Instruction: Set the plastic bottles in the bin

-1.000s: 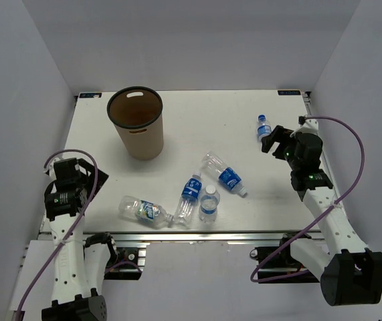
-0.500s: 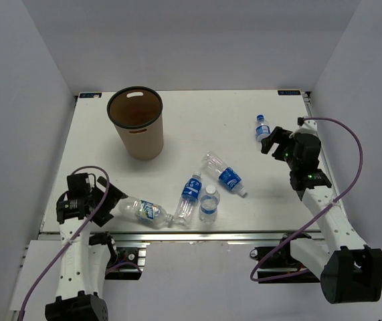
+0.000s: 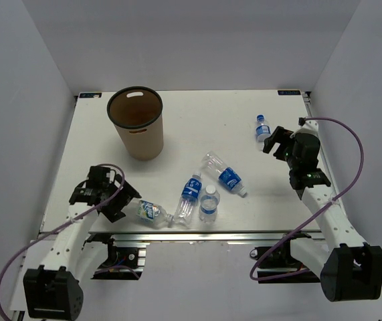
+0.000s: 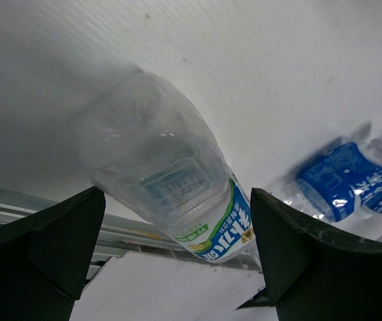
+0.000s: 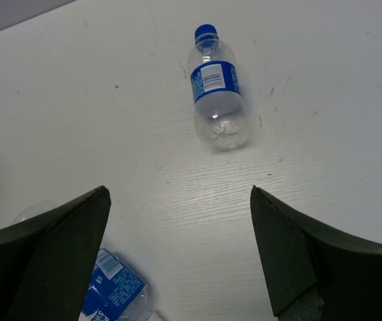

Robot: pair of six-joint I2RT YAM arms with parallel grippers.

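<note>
The bin [image 3: 137, 134] stands upright at the back left. Several clear bottles with blue labels lie on the table. One bottle [image 3: 152, 211] lies near the front edge, and my left gripper [image 3: 126, 202] is open around its base. In the left wrist view this bottle [image 4: 170, 194] sits between the spread fingers of my left gripper [image 4: 176, 221], with gaps on both sides. Two lying bottles [image 3: 189, 195], [image 3: 225, 174] and one upright bottle [image 3: 208, 203] are mid-table. My right gripper [image 3: 275, 141] is open and empty, just short of the far-right bottle [image 3: 263, 127], which also shows in the right wrist view [image 5: 217, 93].
The table's front rail [image 3: 197, 234] runs just below the left gripper and the near bottles. White walls close in the table on three sides. Another bottle's blue label [image 5: 114, 287] shows at the lower left of the right wrist view.
My left arm has swung in from the left edge and down to the front bottle, so its open fingers now flank that bottle's base. The right arm has barely moved.
</note>
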